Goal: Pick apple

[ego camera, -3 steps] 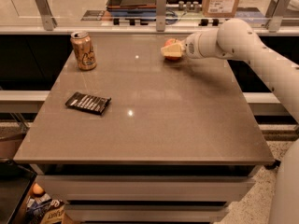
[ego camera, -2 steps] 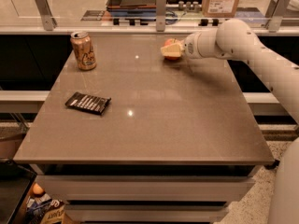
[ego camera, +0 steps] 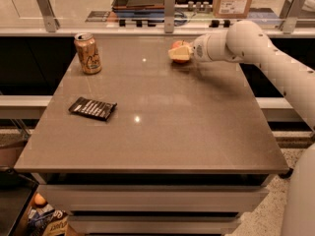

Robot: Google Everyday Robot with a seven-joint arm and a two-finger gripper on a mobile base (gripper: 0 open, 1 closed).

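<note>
The red-orange apple [ego camera: 176,46] sits on the brown table [ego camera: 157,132] near its far edge, right of centre. My gripper [ego camera: 180,53] reaches in from the right at the end of the white arm [ego camera: 256,48] and is right at the apple, covering most of it. Only the apple's top left and a sliver of its underside show. The apple looks to be resting on the table surface.
A gold-tan soda can [ego camera: 88,53] stands at the far left of the table. A dark snack packet [ego camera: 92,108] lies flat at the left. A railing with posts [ego camera: 170,4] runs behind the table. A small orange fruit [ego camera: 39,199] lies among snack bags at lower left.
</note>
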